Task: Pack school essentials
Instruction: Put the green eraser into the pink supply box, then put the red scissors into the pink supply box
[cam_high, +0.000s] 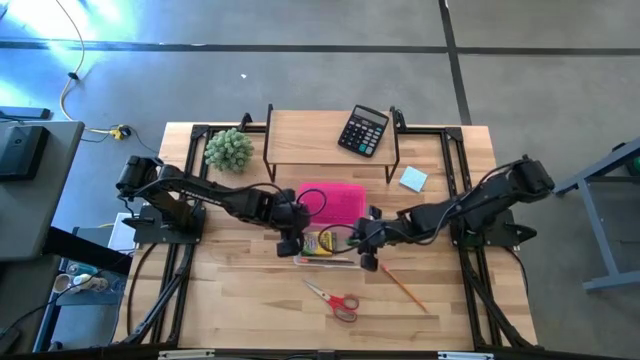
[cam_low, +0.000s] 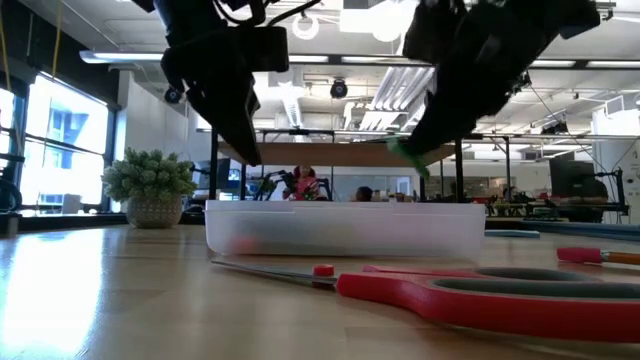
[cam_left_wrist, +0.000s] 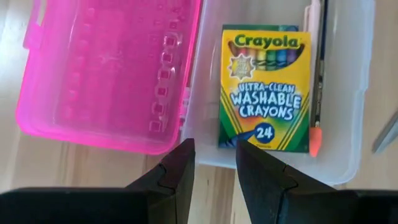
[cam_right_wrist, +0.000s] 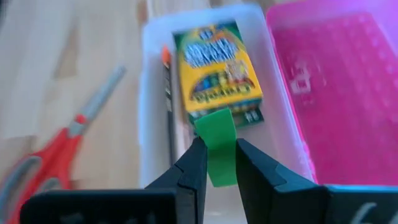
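**Eraser held over the pencil case**

Small green rectangular eraser (cam_right_wrist: 216, 148) is pinched in my right hand (cam_right_wrist: 216, 163), hovering above the clear plastic case tray (cam_left_wrist: 348, 168), where the yellow-green crayon box (cam_left_wrist: 266, 87) already lies. My left hand (cam_left_wrist: 212, 163) waits spread at the tray's edge, beside the pink lid (cam_left_wrist: 106, 68). Released off-centre, the eraser could bounce off the box onto the wooden tabletop (cam_high: 240, 290).

One case (cam_high: 322, 247), one crayon box (cam_left_wrist: 266, 87), one scissors (cam_high: 334, 300), two pencils (cam_high: 403, 286), one eraser (cam_right_wrist: 216, 146), one notepad (cam_high: 413, 179), one calculator (cam_high: 363, 131), one plant (cam_high: 229, 151).
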